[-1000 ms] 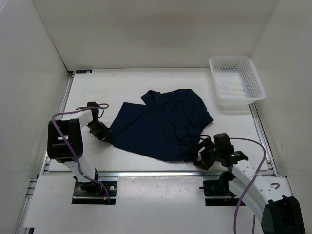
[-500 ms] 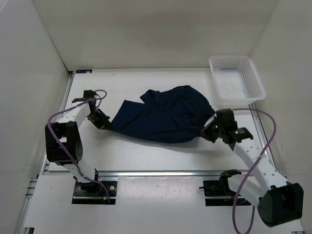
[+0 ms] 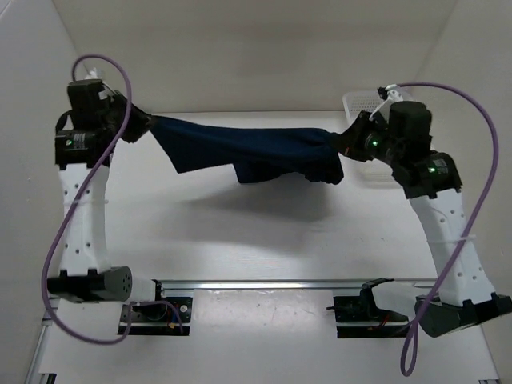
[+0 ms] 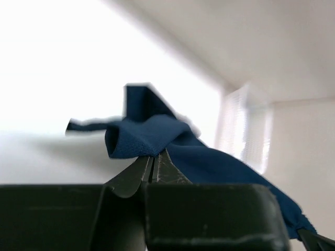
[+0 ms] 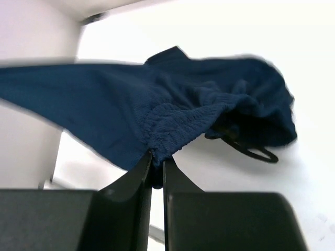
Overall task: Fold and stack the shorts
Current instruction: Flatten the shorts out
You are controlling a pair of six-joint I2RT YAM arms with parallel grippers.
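The navy shorts (image 3: 248, 148) hang stretched in the air above the table, held at both ends. At the left end my left gripper (image 3: 146, 122) is shut on a corner of the cloth, and the pinched fold (image 4: 144, 137) bulges above the closed jaws. My right gripper (image 3: 346, 141) is shut on the ribbed waistband at the right end; the shorts (image 5: 157, 115) spread away from its jaws. The dark drawstring (image 5: 246, 149) dangles in a loop below the waistband. The middle of the garment sags and casts a shadow on the table.
A white mesh basket (image 3: 358, 102) stands at the back right, mostly hidden behind the right arm. White walls close in the table (image 3: 256, 240) at the back and on both sides. Both arm bases are bolted to the rail at the near edge.
Both arms rose high and pulled apart, lifting the shorts off the table and stretching them out in the air. A second ago the right gripper was open beside the cloth; now it grips it.
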